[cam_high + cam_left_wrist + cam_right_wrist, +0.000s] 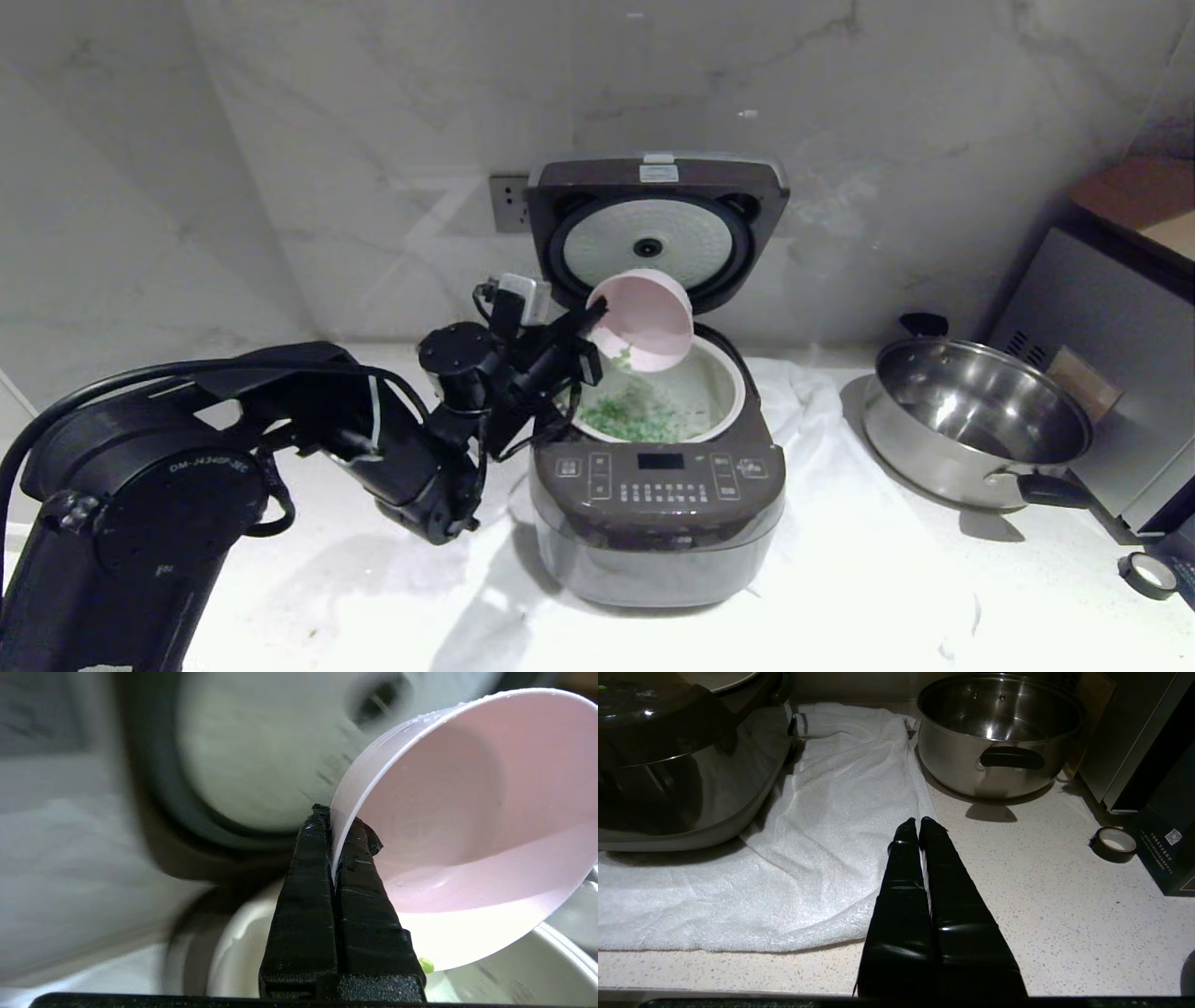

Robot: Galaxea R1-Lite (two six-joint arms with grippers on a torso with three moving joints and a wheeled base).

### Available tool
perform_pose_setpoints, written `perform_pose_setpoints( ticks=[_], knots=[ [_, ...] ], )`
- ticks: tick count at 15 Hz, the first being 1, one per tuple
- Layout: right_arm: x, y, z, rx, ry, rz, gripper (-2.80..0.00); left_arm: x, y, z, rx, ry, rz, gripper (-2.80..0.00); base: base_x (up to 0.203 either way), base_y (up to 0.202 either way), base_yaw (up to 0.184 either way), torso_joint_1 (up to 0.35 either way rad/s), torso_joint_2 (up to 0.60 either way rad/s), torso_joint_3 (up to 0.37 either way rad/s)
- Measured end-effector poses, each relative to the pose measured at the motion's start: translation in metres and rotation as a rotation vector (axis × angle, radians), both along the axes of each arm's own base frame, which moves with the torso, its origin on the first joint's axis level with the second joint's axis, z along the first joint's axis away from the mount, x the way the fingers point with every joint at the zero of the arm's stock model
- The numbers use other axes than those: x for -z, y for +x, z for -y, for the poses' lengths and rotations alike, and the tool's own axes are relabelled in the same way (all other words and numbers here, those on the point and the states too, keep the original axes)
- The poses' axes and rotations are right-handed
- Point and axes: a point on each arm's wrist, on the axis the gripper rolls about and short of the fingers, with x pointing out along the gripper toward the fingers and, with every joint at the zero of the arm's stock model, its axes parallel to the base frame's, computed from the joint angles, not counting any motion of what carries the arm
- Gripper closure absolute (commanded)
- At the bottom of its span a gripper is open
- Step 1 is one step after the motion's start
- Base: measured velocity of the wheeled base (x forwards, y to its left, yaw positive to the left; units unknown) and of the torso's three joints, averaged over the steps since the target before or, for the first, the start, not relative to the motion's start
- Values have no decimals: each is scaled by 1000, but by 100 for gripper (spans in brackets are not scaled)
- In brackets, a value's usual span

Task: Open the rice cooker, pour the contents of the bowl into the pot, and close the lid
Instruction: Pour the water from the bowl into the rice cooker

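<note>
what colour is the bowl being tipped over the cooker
Pale pink bowl, clearest in the left wrist view.

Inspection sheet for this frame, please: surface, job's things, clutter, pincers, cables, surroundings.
Surface: pale speckled counter; white towel under the rice cooker.
Job's things: lid up; bowl tipped over the pot; green bits mostly in the pot, a few at the bowl's lip.
Clutter: steel pan; tape roll.
Pincers: left pincer shut on the bowl's rim; right pincer shut, holding nothing, over the counter.
Cables: black cable along the left arm.
Surroundings: marble wall, wall socket, steel appliance at right.
</note>
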Motion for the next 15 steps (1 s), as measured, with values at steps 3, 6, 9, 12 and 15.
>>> perform_pose_setpoints(
  ticks=[3, 6, 9, 12, 15],
  knots=[
    [0, 0, 0, 0, 0, 0, 0, -17, -2, -14, -22, 6, -76, 0, 0, 0, 0, 0, 0, 0],
    [0, 0, 0, 0, -1, 0, 0, -28, -13, -25, -71, 76, -257, 0, 0, 0, 0, 0, 0, 0],
    [0, 0, 0, 0, -1, 0, 0, -29, -26, -26, -89, 115, -461, 0, 0, 0, 0, 0, 0, 0],
    [0, 0, 0, 0, 0, 1, 0, -35, -18, -19, -95, 12, -381, 0, 0, 0, 0, 0, 0, 0],
    [0, 0, 0, 0, -1, 0, 0, -39, -8, -15, -42, -149, -117, 0, 0, 0, 0, 0, 0, 0]
  ],
)
